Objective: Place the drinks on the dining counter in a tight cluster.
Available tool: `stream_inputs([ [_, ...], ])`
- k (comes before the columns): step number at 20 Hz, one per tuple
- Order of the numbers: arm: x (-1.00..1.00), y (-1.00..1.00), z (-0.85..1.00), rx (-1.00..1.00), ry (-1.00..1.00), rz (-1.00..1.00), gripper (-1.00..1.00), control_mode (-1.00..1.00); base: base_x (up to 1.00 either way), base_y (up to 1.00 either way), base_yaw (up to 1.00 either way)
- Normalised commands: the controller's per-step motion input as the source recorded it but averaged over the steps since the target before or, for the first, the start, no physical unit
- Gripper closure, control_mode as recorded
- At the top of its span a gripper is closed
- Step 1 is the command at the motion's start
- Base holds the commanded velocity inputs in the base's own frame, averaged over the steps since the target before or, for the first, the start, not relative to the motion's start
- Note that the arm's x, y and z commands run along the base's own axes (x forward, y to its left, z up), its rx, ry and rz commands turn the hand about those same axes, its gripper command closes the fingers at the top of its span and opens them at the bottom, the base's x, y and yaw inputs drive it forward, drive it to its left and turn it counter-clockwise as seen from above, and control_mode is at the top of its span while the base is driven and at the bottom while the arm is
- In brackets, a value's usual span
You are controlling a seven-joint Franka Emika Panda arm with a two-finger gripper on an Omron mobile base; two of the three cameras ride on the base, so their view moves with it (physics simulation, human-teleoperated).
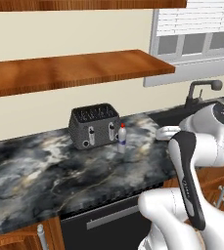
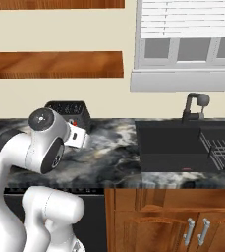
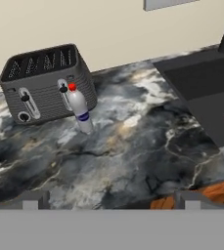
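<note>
Apparently well short of the small clear red-capped bottle (image 3: 80,110), the folded arm holds its pincer (image 3: 108,197) spread wide, empty.

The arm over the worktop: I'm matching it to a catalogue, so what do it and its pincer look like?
The arm has glossy white, rounded shells with dark grey joint bands and a round grey cap at one joint. The pincer shows as two small, blocky dark grey finger tips. No cables or markings are legible.
</note>
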Motion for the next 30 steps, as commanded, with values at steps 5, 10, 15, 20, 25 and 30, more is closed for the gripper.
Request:
stream_inputs([
  [5, 0.83, 0.01, 0.0, 0.0, 0.0, 0.33, -1.0, -1.0, 0.0, 0.0, 0.0],
  [10, 0.9, 0.0, 0.0, 0.0, -0.02, 0.55, -1.0, -1.0, 0.0, 0.0, 0.0],
  [15, 0.69, 0.0, -0.26, 0.0, -0.08, 0.5, -1.0, -1.0, 0.0, 0.0, 0.0],
  [20, 0.76, 0.01, -0.43, 0.0, -0.11, 0.39, -1.0, -1.0, 0.0, 0.0, 0.0],
  [25, 0.89, 0.06, -0.3, 0.0, -0.03, 0.2, -1.0, -1.0, 0.0, 0.0, 0.0],
  [30, 0.84, 0.04, 0.0, 0.0, 0.03, 0.24, -1.0, -1.0, 0.0, 0.0, 0.0],
])
